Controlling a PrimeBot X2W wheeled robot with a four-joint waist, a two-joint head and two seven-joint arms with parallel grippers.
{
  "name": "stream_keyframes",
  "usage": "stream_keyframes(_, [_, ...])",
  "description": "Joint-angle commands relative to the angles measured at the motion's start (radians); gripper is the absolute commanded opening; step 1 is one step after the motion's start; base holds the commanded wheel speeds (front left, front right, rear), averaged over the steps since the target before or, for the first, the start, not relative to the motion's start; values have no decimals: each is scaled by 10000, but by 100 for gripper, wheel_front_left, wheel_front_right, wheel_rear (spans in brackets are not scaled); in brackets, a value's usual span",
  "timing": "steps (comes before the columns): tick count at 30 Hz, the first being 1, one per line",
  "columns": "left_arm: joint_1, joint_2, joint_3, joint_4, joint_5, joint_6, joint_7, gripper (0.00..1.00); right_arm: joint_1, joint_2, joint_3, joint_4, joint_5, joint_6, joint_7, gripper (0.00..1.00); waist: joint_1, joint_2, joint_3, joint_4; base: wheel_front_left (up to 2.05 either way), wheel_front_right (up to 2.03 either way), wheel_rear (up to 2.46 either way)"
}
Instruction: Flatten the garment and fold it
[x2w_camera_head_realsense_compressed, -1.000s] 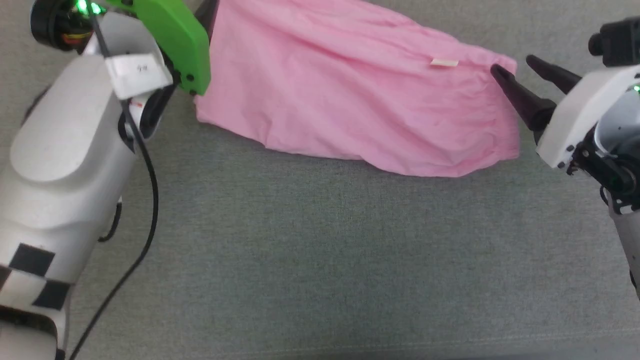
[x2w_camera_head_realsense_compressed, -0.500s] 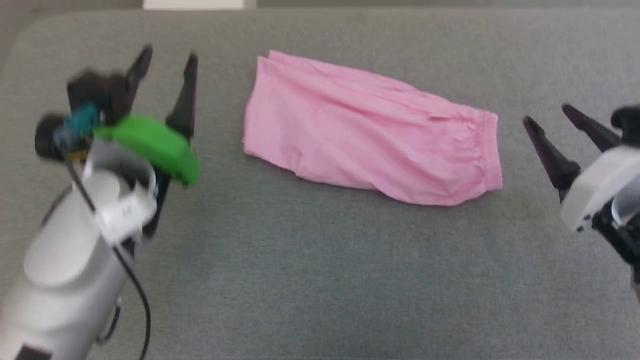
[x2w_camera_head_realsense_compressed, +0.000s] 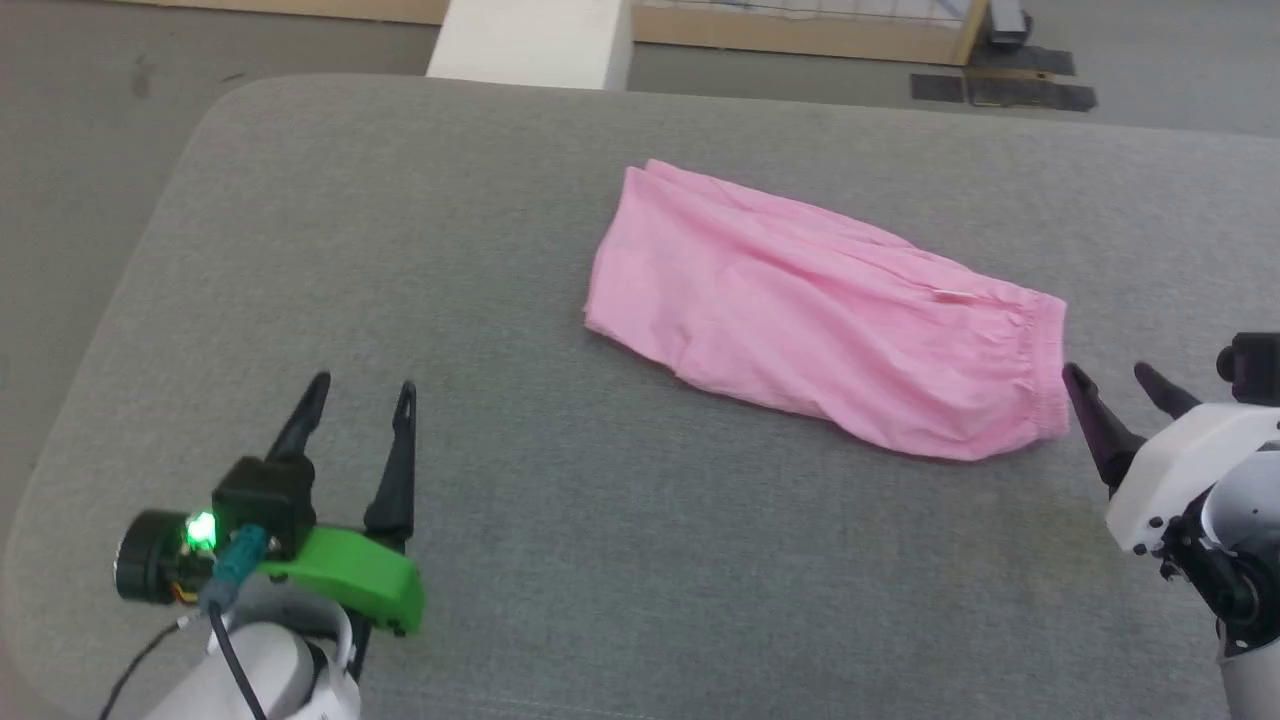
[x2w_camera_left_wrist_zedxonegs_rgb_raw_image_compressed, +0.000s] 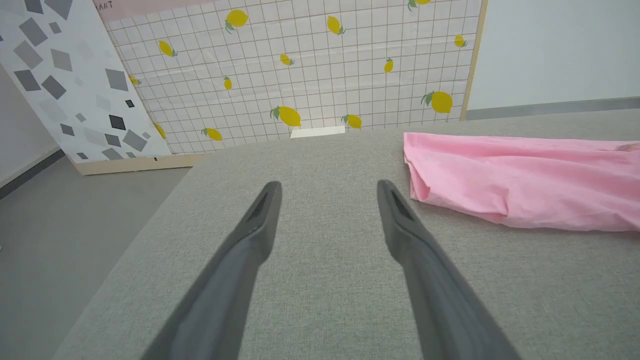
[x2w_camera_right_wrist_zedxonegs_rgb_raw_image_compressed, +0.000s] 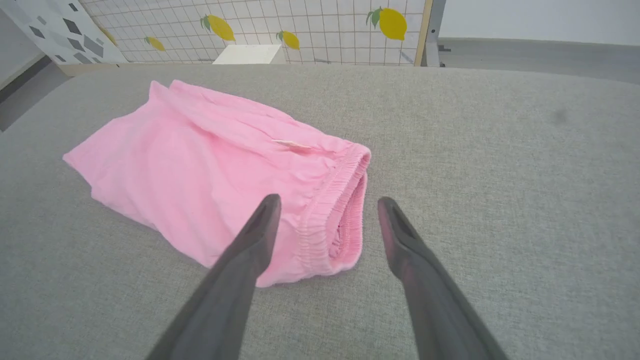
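Head view shows the pink shorts (x2w_camera_head_realsense_compressed: 820, 320) lying folded toward the far right of the grey padded table (x2w_camera_head_realsense_compressed: 600, 580), with the gathered waistband (x2w_camera_head_realsense_compressed: 1035, 370) at the right end and a small tag (x2w_camera_head_realsense_compressed: 955, 294) near it. The left gripper (x2w_camera_head_realsense_compressed: 362, 382) hovers at the near left, well apart from the cloth, its fingers spread and pointing away from the robot. The right gripper (x2w_camera_head_realsense_compressed: 1104, 368) sits just beside the waistband, fingers apart and empty, its arm angled in from the right edge.

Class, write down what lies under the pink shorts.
The shorts lie on a grey fabric surface, visible all around them. The part directly beneath is covered.
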Motion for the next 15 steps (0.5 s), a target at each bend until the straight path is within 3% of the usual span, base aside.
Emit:
stream_keyframes(1, [213,-29,0,-126,78,146,-85,100,12,161,-246,126,-193,-15,229,100,1,0,61,307,0,0,0])
stream_keyframes(6, [474,-175,-355,-353,331,179,-132,100,-393,680,-1054,644,-628,-15,1119,100,1,0,328,748,0,0,0])
stream_keyframes(15, [218,-451,-444,-359,403,123,-177,100,-1152,903,-2126,1772,-2030,-15,2039,100,1,0,900,1374,0,0,0])
